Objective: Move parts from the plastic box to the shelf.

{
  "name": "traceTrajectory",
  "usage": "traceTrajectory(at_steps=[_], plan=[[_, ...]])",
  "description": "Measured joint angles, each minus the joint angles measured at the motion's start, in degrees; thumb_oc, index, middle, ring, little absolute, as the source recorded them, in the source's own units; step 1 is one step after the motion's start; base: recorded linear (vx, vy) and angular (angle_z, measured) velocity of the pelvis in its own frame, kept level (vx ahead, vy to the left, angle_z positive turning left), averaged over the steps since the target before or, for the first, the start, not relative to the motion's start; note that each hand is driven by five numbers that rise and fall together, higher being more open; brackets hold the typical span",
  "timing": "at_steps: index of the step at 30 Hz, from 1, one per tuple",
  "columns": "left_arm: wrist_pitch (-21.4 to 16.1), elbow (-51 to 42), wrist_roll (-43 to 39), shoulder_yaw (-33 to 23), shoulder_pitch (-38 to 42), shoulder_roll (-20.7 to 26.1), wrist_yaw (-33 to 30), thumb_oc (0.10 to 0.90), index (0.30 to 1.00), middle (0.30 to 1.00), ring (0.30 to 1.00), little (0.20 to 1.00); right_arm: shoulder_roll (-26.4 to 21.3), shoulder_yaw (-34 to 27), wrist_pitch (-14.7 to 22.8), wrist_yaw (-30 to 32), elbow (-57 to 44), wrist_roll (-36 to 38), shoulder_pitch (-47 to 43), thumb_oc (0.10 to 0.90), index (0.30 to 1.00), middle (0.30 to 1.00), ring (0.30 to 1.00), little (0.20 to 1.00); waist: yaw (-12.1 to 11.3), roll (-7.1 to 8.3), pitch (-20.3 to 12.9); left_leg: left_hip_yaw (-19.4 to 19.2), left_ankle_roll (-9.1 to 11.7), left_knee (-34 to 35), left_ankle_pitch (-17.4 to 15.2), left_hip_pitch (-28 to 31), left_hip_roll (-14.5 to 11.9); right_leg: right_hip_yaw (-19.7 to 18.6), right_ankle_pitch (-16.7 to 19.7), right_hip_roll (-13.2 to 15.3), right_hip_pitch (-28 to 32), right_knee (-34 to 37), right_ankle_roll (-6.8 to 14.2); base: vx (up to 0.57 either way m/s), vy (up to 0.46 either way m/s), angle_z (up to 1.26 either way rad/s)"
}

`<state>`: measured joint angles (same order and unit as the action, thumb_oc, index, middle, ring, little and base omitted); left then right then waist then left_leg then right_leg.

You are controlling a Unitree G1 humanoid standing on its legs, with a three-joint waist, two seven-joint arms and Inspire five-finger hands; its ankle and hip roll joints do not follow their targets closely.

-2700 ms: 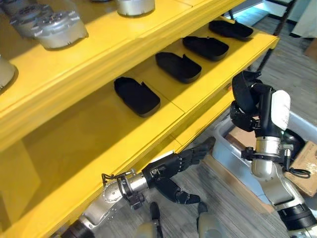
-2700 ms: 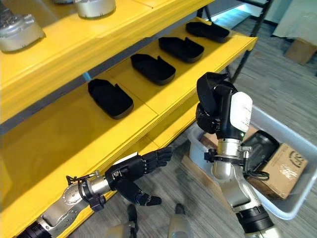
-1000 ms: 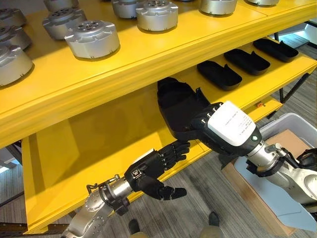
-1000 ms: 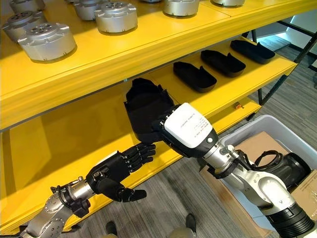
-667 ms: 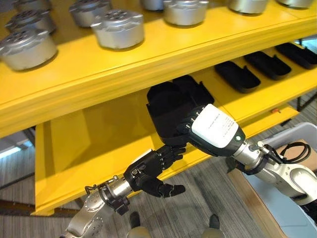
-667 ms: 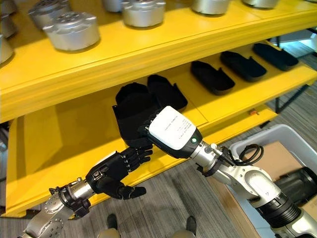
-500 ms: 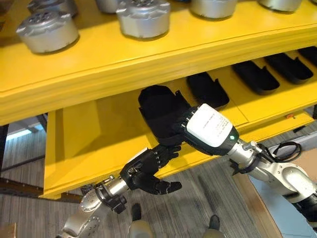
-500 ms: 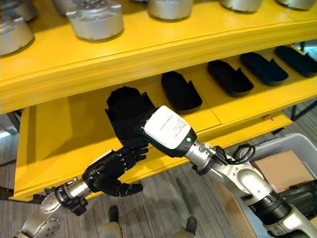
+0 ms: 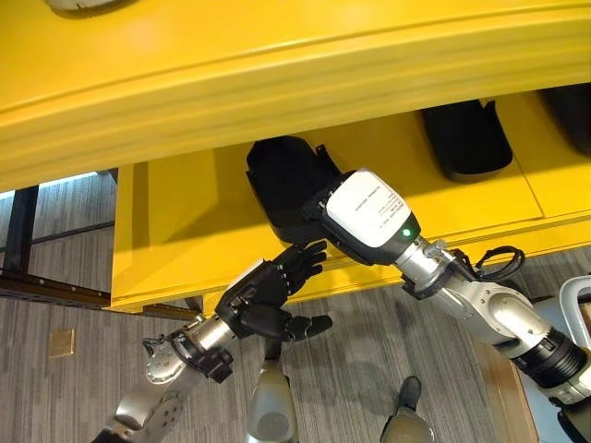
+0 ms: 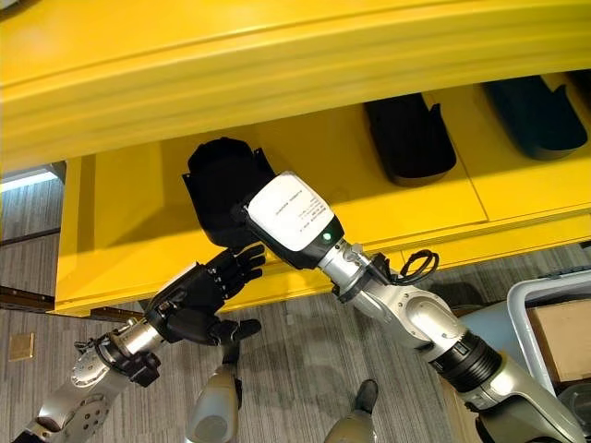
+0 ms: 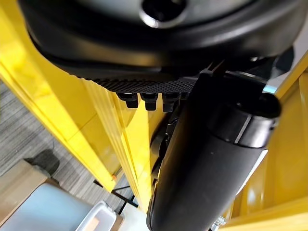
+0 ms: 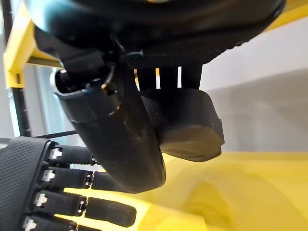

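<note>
The right hand (image 9: 346, 217) has its fingers clenched round a black moulded part (image 9: 282, 185), carrying it in over the lower yellow shelf (image 9: 175, 231), left of another black part (image 9: 466, 138) already lying there. The left hand (image 9: 263, 295) hovers just over the shelf edge, fingers relaxed and holding nothing. The part looks light, stiff and hollow, a thin shell; I'd judge its rim the safest place to take hold.
</note>
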<state>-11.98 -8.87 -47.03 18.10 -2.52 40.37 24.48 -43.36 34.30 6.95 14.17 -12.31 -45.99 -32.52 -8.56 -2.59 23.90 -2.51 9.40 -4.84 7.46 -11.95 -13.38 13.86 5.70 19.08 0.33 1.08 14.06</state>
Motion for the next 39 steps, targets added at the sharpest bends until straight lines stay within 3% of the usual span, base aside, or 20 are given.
traceTrajectory(at_steps=[8,11,14,23,39], plan=[[-0.7,0.5,0.2,2.6,4.9,-0.8,-0.9,0.9,1.0,1.0,1.0,1.0,4.0,1.4,-8.3,0.0,2.5,1.2,-7.1,0.4,0.3,0.3,0.3,0.3,-0.3,-0.99,1.9,1.3,-0.3,-4.7,-1.4,-5.8,0.5,0.0,-0.1,0.5,-3.8,-1.5,-0.2,-0.07,0.002,0.04],[-0.7,0.4,0.5,4.8,7.7,-0.8,-1.0,0.9,1.0,1.0,1.0,1.0,5.6,1.4,-9.7,0.0,5.9,1.2,-12.1,0.4,0.3,0.3,0.3,0.3,-0.5,-1.64,4.7,1.3,-0.6,-6.4,-1.7,-7.6,0.6,-0.6,-0.1,0.8,-5.5,-2.9,-0.2,-0.09,0.022,-0.02],[-0.6,0.3,0.6,5.9,8.8,-0.9,-1.0,0.9,1.0,1.0,1.0,1.0,7.0,1.5,-11.7,0.0,6.4,1.2,-13.1,0.4,0.3,0.3,0.3,0.3,-1.0,-1.63,4.9,1.3,-1.0,-8.1,-2.2,-10.1,1.0,-1.0,-0.2,1.3,-7.9,-3.8,-0.3,-0.08,0.018,0.0],[-0.6,0.1,0.6,5.8,9.5,-0.9,-1.3,0.9,1.0,1.0,1.0,1.0,6.8,2.2,-12.7,-3.9,6.5,1.2,-13.8,0.4,0.3,0.3,0.3,0.3,-1.1,-1.68,5.4,1.6,-1.4,-10.5,-3.0,-12.8,1.6,-1.7,-0.6,2.0,-10.3,-5.7,0.0,-0.06,-0.026,0.0],[0.2,-1.0,0.6,2.6,9.7,-1.2,0.8,0.9,1.0,1.0,1.0,1.0,-0.8,3.8,-14.8,-11.7,6.6,1.2,-20.4,0.4,0.3,0.3,0.3,0.3,-1.1,-0.21,6.4,1.9,-1.6,-12.0,-3.1,-15.4,1.4,-2.2,-1.4,2.1,-13.4,-8.4,0.3,-0.05,-0.069,0.0]])
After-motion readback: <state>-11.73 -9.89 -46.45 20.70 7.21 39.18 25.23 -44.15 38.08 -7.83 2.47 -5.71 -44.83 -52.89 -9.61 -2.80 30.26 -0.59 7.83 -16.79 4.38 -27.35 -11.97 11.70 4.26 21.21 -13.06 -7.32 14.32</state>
